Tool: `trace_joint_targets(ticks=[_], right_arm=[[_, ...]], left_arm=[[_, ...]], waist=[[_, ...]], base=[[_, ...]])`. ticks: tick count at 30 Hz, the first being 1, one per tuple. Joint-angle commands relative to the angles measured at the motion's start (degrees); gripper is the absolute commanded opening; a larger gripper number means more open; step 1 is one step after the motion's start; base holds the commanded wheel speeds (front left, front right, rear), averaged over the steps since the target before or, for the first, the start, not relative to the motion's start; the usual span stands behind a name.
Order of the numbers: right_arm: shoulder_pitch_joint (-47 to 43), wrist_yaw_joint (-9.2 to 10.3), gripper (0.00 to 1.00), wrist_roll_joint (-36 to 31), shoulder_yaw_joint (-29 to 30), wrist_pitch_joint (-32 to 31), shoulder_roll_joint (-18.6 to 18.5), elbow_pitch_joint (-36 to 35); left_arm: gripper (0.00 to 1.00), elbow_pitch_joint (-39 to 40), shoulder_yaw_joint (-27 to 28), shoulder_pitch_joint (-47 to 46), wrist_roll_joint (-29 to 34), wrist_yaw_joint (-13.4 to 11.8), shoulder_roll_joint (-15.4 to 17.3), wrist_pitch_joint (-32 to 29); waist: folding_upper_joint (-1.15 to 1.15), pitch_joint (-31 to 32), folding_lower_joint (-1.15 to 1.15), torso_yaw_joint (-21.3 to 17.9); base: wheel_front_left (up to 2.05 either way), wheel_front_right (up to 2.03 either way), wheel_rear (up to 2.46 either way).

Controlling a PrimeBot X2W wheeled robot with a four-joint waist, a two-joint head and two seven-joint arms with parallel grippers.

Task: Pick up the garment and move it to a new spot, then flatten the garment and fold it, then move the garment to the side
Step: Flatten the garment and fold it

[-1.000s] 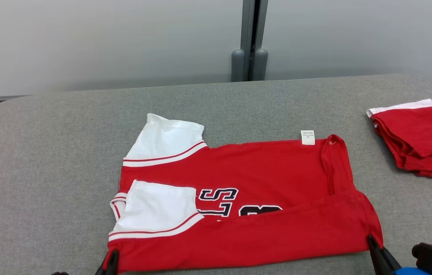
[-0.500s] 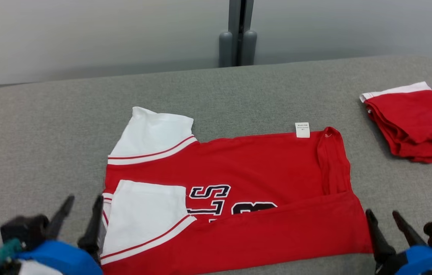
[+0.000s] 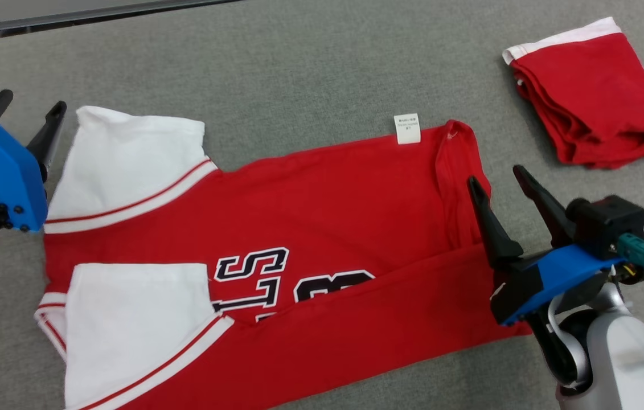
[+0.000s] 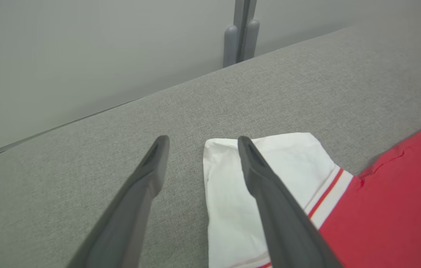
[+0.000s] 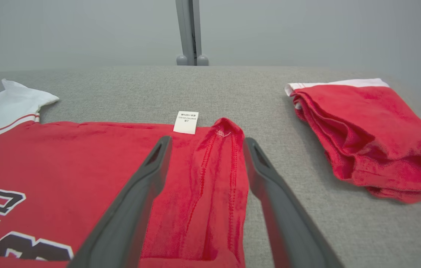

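Note:
The garment is a red jersey with white sleeves and dark lettering, lying flat on the grey table with its near long edge folded up over the front. My left gripper hovers open at the far white sleeve, one finger over its edge. Over the jersey's right hem my right gripper stands open, its fingers either side of a folded red strip. A white label sticks out at the far edge. Nothing is between either pair of fingers.
A second red garment with a white band lies folded at the far right of the grey table. A grey wall with a vertical post stands behind the table's far edge.
Both grippers have opened and let go of the jersey's near edge, then moved up to its far left sleeve and right hem. The head camera has tilted down.

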State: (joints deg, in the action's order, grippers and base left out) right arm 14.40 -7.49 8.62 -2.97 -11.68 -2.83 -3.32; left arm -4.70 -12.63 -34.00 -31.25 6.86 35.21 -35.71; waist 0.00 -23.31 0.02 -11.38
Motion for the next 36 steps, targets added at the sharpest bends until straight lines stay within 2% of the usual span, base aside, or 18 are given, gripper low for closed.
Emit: trace_joint_targets(ticks=[1,7,11,16,17,18,19,22,24,25,29,36], right_arm=[[1.6,-0.01,1.00,-0.2,-0.7,0.1,-0.1,0.1],[5.2,-0.01,1.00,0.4,-2.9,1.2,-0.1,0.6],[6.2,-0.01,1.00,0.9,-3.1,2.0,-0.1,1.0],[6.8,-0.01,1.00,1.7,-3.2,3.0,-0.1,1.8],[6.9,-0.01,1.00,1.7,-3.2,3.2,-0.1,2.1],[7.1,-0.01,1.00,1.8,-3.1,3.3,-0.1,2.2],[7.3,-0.01,1.00,1.8,-3.0,3.4,-0.1,2.4],[8.0,-0.01,1.00,1.9,-2.9,3.8,-0.1,2.9],[8.6,-0.01,1.00,1.7,-2.8,3.9,-0.1,3.1],[8.9,-0.01,1.00,1.6,-2.8,4.0,-0.1,3.3],[10.0,-0.01,1.00,1.5,-2.8,3.7,-0.1,3.7],[15.2,-0.01,1.00,-1.6,-0.4,0.0,-0.2,8.6]], left_arm=[[1.00,-0.9,-1.6,-2.0,-0.7,0.4,1.1,-1.8],[1.00,-4.4,-5.7,-6.9,-4.3,0.6,5.4,-6.9],[1.00,-5.6,-6.5,-8.5,-5.3,0.6,7.2,-5.8],[1.00,-7.7,-7.0,-9.7,-7.2,0.6,7.3,-4.7],[0.90,-7.7,-7.5,-9.9,-7.9,0.6,7.0,-4.8],[0.64,-7.6,-7.9,-10.1,-8.8,0.6,6.7,-4.8],[0.46,-7.4,-8.0,-10.3,-9.8,0.6,6.4,-4.7],[0.21,-6.8,-9.1,-10.6,-12.2,0.6,6.5,-4.8],[0.13,-6.6,-10.2,-10.8,-12.8,0.6,7.1,-4.9],[0.00,-6.7,-10.8,-10.8,-13.1,0.6,7.2,-4.8],[0.00,-6.7,-11.6,-11.8,-12.5,0.6,7.4,-2.6],[0.00,-6.9,-13.6,-13.9,-10.9,0.6,7.1,5.4]], waist=[[0.00,-1.4,-0.02,-0.4],[0.00,-6.5,-0.02,-3.1],[0.00,-8.9,-0.02,-4.3],[0.00,-10.1,-0.02,-4.8],[0.00,-10.2,-0.02,-4.8],[0.00,-10.2,-0.02,-4.8],[0.00,-10.2,-0.02,-4.7],[0.00,-10.1,-0.02,-4.6],[0.00,-10.0,-0.02,-4.5],[0.00,-10.0,-0.02,-4.5],[0.00,-9.9,-0.02,-4.3],[0.00,-8.7,-0.02,-2.1]], base=[[0.00,0.00,0.00],[0.00,0.00,0.00],[0.00,0.00,0.00],[0.00,0.00,0.00],[0.00,0.00,0.00],[0.00,0.00,0.00],[0.00,0.00,0.00],[0.00,0.00,0.00],[0.00,0.00,0.00],[0.00,0.00,0.00],[0.00,0.00,0.00],[0.00,0.00,0.00]])
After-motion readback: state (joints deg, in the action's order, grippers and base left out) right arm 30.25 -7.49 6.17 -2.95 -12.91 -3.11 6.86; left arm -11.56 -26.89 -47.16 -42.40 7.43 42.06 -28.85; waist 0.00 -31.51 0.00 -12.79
